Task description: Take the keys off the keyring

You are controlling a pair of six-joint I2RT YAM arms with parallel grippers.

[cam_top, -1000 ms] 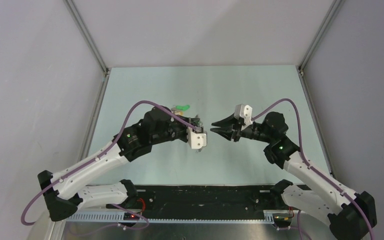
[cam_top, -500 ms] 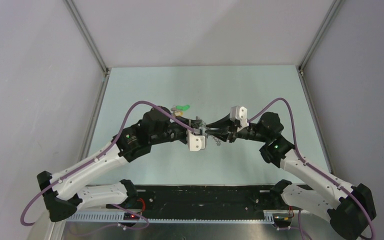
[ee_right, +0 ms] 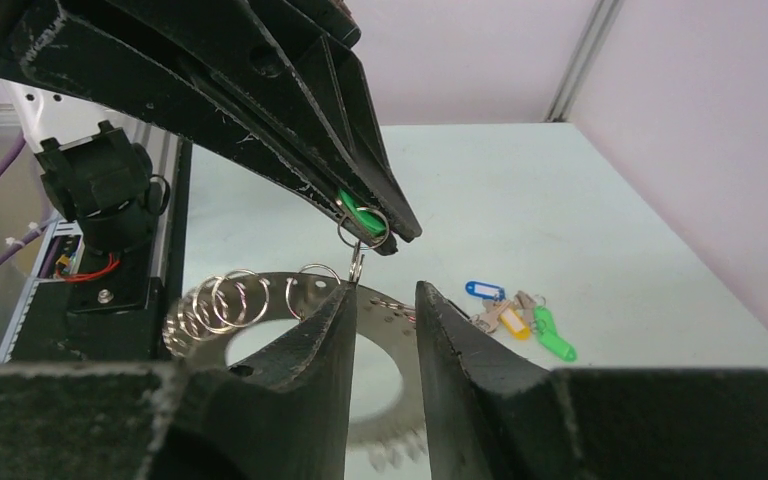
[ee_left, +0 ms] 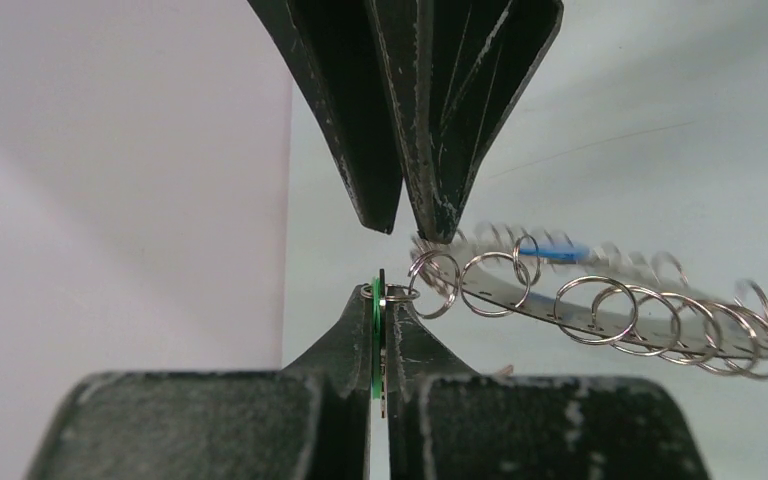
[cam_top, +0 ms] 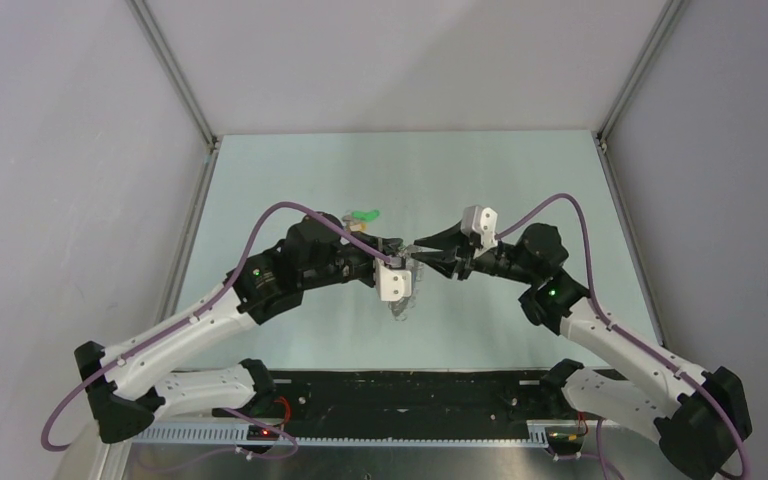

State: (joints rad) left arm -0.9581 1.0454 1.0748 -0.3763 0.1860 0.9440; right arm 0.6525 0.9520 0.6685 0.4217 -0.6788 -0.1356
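Note:
My left gripper (ee_left: pixel 381 290) is shut on a green-tagged key (ee_left: pixel 376 320). A small split ring links that key to the keyring (ee_left: pixel 600 310), a flat silver band fringed with small rings and keys. The keyring hangs in the air below the left gripper (cam_top: pixel 400 262) in the top view (cam_top: pixel 401 303). My right gripper (ee_right: pixel 385 290) is open by a narrow gap, with nothing between its fingers. Its tips meet the left gripper's tips, and its left fingertip (ee_right: pixel 345 295) touches the small link ring. The keyring (ee_right: pixel 205 345) shows blurred behind the right fingers.
A heap of loose keys with blue, yellow and green tags (ee_right: pixel 520 318) lies on the pale green table (ee_right: pixel 520 200), behind the left arm in the top view (cam_top: pixel 363 215). Grey walls enclose the table. The arm bases stand at the near edge.
My right gripper has moved left to the left gripper's tips and opened its jaws slightly. The keyring has swung and now hangs below the left gripper.

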